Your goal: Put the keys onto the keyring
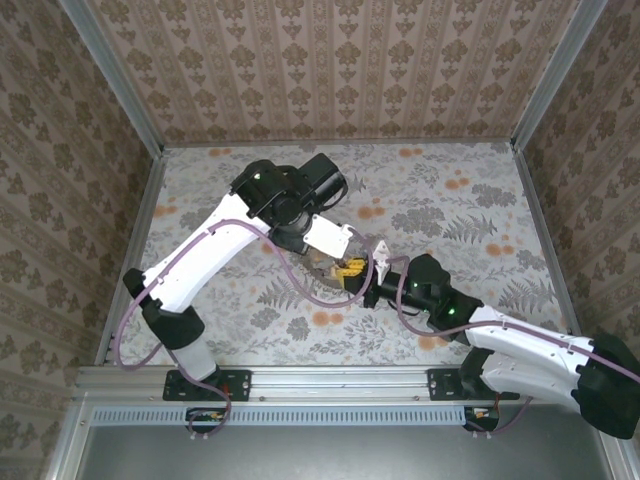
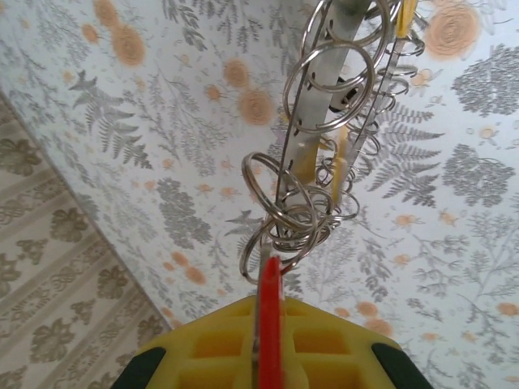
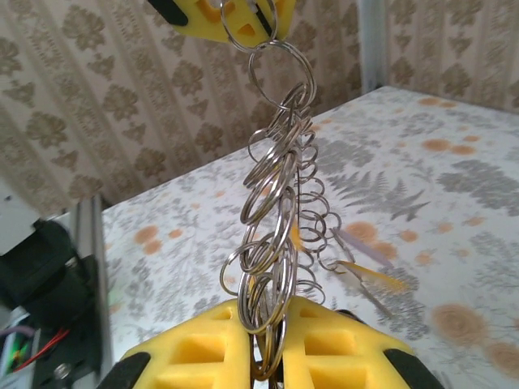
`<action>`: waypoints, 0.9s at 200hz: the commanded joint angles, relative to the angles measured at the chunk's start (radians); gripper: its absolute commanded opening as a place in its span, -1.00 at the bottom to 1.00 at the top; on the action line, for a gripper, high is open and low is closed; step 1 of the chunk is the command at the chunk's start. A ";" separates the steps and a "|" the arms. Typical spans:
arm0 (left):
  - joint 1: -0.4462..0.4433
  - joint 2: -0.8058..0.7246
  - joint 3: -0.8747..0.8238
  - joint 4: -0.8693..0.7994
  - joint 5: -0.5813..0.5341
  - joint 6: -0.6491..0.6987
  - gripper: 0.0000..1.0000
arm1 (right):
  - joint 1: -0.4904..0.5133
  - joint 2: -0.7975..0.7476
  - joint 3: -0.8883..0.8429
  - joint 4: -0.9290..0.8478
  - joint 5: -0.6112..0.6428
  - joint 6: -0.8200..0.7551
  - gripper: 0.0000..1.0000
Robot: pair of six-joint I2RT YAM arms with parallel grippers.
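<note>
Loops of silvery metal, linked into a tangled chain, make up the keyring [image 3: 266,275], which stretches between the two grippers over the middle of the floral-patterned desk [image 1: 470,200]. The left gripper [image 2: 268,348] has its yellow jaws closed tight on the red key [image 2: 269,296], held edge-on by its plastic head. The nearest loop of the chain sits right at the key's tip; whether the key is threaded through that loop I cannot tell. The right gripper [image 3: 266,344] has its jaws pinched together on the other end of the keyring, with several loops bunched in the narrow gap. In the top view the two grippers meet nose to nose, very near each other, the keyring between them.
</note>
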 commanded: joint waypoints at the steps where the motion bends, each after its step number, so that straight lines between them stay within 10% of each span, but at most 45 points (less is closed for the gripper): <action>1: -0.001 -0.069 -0.052 -0.085 0.059 -0.069 -1.00 | -0.013 0.011 0.069 -0.128 -0.195 0.057 -1.00; 82: 0.146 -0.194 -0.419 0.107 0.302 -0.001 -1.00 | -0.048 0.222 0.104 -0.118 -0.566 0.368 -0.99; 180: 0.361 0.088 -0.509 0.257 0.548 0.102 -1.00 | -0.130 0.442 0.152 -0.281 -0.487 0.342 -0.72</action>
